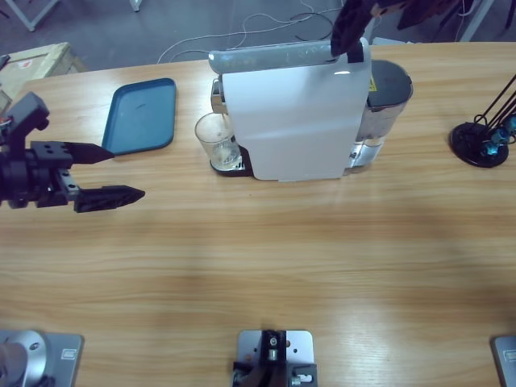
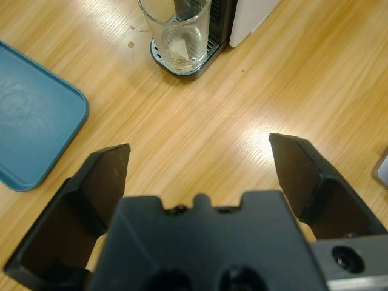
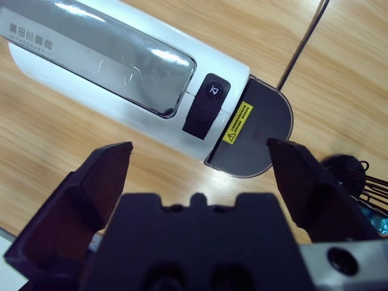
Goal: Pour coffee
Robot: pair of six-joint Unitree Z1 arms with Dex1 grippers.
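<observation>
A clear glass tumbler (image 1: 218,139) (image 2: 176,30) stands upright on the black drip tray (image 2: 162,59) at the left end of a white coffee machine (image 1: 294,121) (image 3: 109,66). No coffee shows; the glass looks clear inside. Well to the left of the glass, my left gripper (image 1: 127,172) (image 2: 200,163) hovers low over the table, open, holding nothing and pointing toward the glass. Above the machine's right end my right gripper (image 1: 348,36) (image 3: 200,163) is open, over the black button (image 3: 212,91) and the grey water tank lid (image 3: 257,142).
A blue tray (image 1: 141,115) (image 2: 30,121) lies on the table left of the machine, behind my left gripper. A black round stand (image 1: 480,141) (image 3: 345,167) with cables sits at the far right. Small droplets (image 2: 130,43) mark the wood beside the drip tray.
</observation>
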